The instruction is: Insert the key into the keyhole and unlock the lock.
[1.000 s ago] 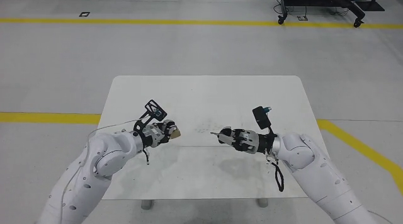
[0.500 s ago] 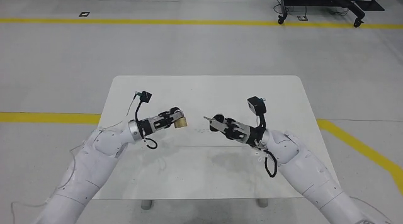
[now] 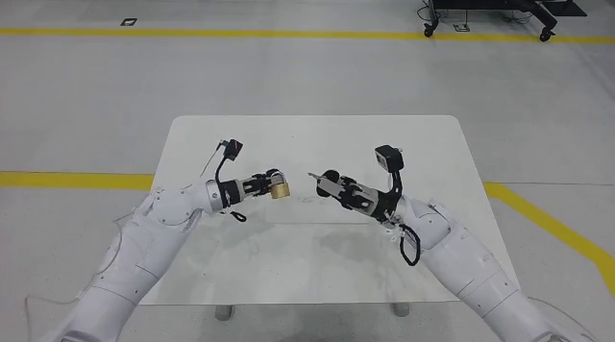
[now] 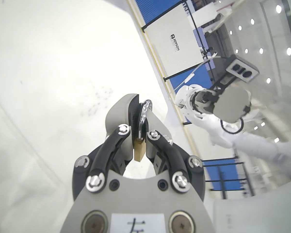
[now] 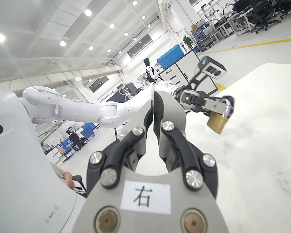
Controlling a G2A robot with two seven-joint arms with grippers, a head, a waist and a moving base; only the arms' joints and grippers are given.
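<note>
- The left tool (image 3: 265, 186) is up over the left half of the white table (image 3: 384, 140). It points to the right, at the other arm.
- This tool is squeezed tight on the lock (image 3: 279, 189). In the left wrist view its two fingers (image 4: 122, 112) pinch the silver loop (image 4: 144, 115) of the lock between them. The gold body of the lock shows in the gap between the black finger bars.
- In the top view the gold body is at the very end of the left tool, on the side that faces the key (image 3: 313, 179).
- In the right wrist view the lock (image 5: 217, 122) hangs from the left tool (image 5: 226, 106) and is up off the table.
- The lock and the key are over the middle of the table. There is a small gap between them, and they do not touch.
- The key is thin and silver. It sticks out of the end of the right tool (image 3: 327, 184), and its tip points left at the lock.
- The right tool is closed on the key. In the right wrist view its fingers (image 5: 169, 107) are pressed flat together with no gap.
- The right tool is up over the right half of the table and points left and a bit away from the robot.
</note>
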